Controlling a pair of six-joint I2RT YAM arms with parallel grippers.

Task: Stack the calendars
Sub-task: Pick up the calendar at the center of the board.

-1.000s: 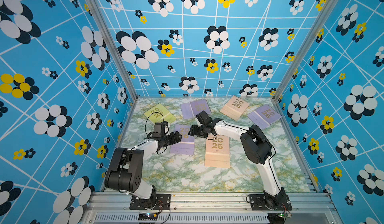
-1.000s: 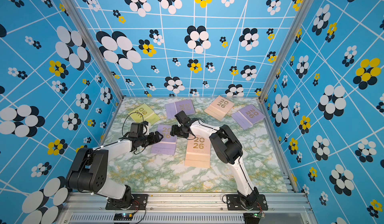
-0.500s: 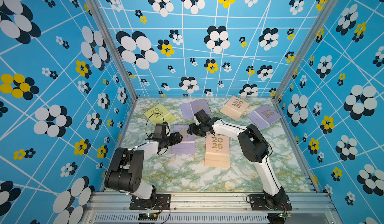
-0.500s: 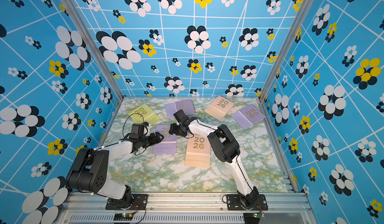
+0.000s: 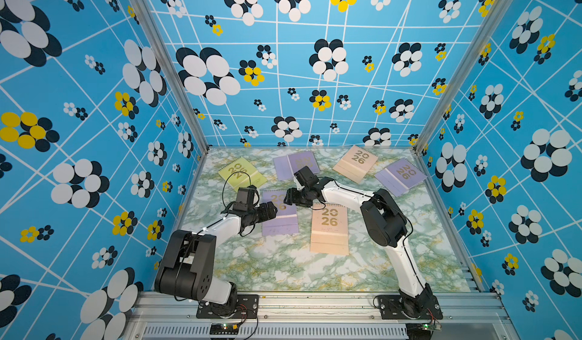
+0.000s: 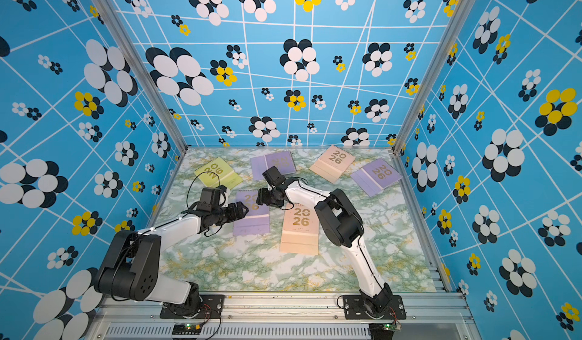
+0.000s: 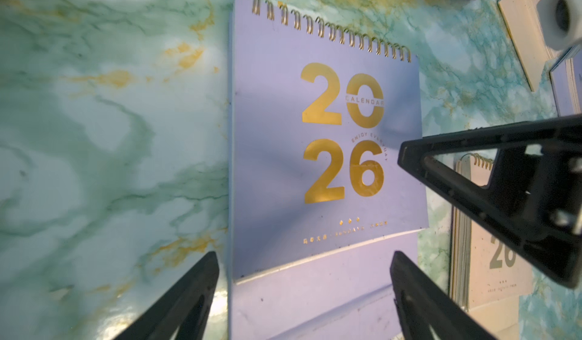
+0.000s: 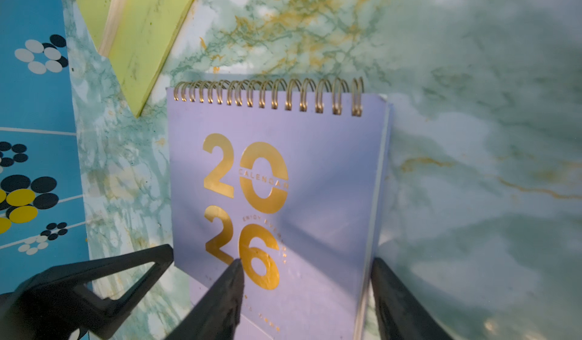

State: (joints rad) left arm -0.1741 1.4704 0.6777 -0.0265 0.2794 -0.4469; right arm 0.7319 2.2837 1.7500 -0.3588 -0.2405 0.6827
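A lilac calendar [image 5: 281,220] [image 6: 252,220] lies flat on the marble table, and both grippers meet over it. My left gripper [image 5: 273,211] [image 7: 305,278] is open; its fingers [image 7: 195,294] straddle the calendar's [image 7: 324,152] lower flap. My right gripper [image 5: 288,198] [image 8: 307,291] is open too. One of its fingertips [image 8: 228,288] is over the cover [image 8: 283,178], the other just past the side edge. A peach calendar [image 5: 329,231] lies close by on the right. Further back lie a yellow-green calendar [image 5: 241,174], a lilac one [image 5: 296,165], a peach one [image 5: 356,162] and a lilac one [image 5: 400,174].
Blue flowered walls [image 5: 94,165] close in the table [image 5: 283,272] on three sides. The yellow-green calendar [image 8: 141,23] lies just beyond the lilac one's spiral. The peach calendar [image 7: 491,259] lies beside the left gripper's outer finger.
The right gripper has shifted slightly left over the lilac calendar. The left arm has hardly moved. Both grippers keep the same opening.
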